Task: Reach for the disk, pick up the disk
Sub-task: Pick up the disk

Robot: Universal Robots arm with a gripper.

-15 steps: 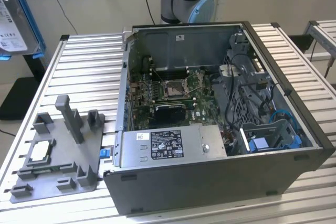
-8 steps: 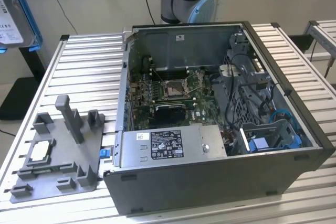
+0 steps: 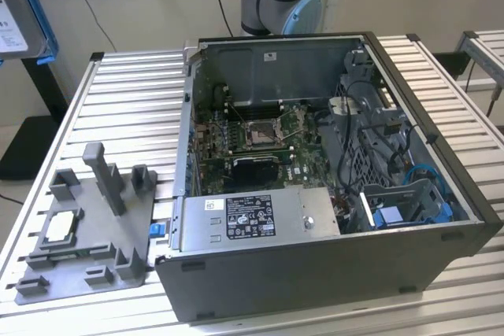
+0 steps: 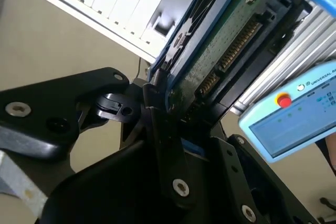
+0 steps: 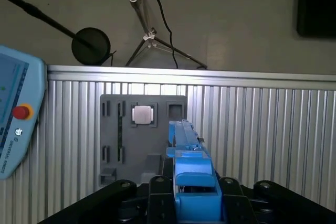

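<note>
The disk (image 3: 17, 15) shows at the exterior view's upper left corner, a silver-grey drive with a white label in a blue bracket, raised well above the table. In the second wrist view my gripper (image 4: 164, 109) is shut on the disk (image 4: 226, 51), whose green circuit-board side and blue frame face the camera. In the first wrist view the disk (image 5: 191, 169) stands edge-on between the black fingers (image 5: 157, 192), high over the slatted table.
An open computer case (image 3: 441, 249) sits on the slatted table (image 3: 134, 100). A grey fixture (image 3: 118, 194) holding a small square silver chip (image 3: 63, 228) lies at the exterior view's left. A teach pendant (image 5: 16, 119) lies beside the table.
</note>
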